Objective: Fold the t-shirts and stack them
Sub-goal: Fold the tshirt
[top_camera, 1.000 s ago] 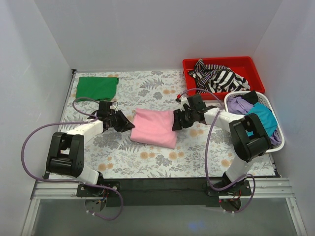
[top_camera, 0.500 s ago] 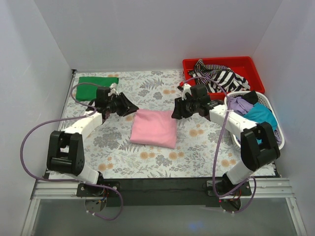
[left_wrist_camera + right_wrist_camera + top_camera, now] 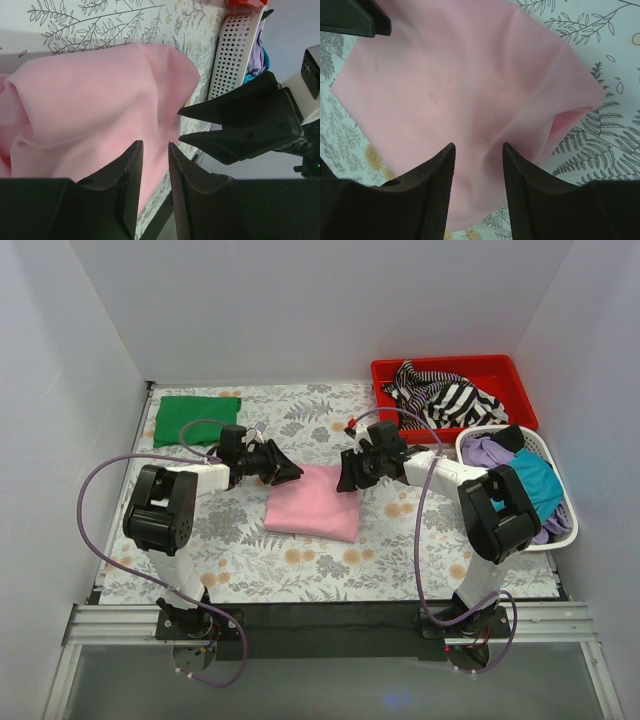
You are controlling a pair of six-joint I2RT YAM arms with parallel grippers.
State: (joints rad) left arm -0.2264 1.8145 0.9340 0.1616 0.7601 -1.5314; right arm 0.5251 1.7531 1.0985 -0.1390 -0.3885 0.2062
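A folded green t-shirt [image 3: 197,418] lies at the far-left corner of the table [image 3: 300,565], likely the base of the stack. At centre, the left gripper [image 3: 290,474], jaws barely parted and empty, and the right gripper [image 3: 343,480], wider and also empty, flank the far edge of the folded pink t-shirt [image 3: 318,505], seemingly poised to lift it. At right, a striped t-shirt [image 3: 445,398] fills the red bin [image 3: 445,361], with more unfolded in the white basket [image 3: 538,445].

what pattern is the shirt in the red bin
Black-and-white striped shirt, clearest from the top view.
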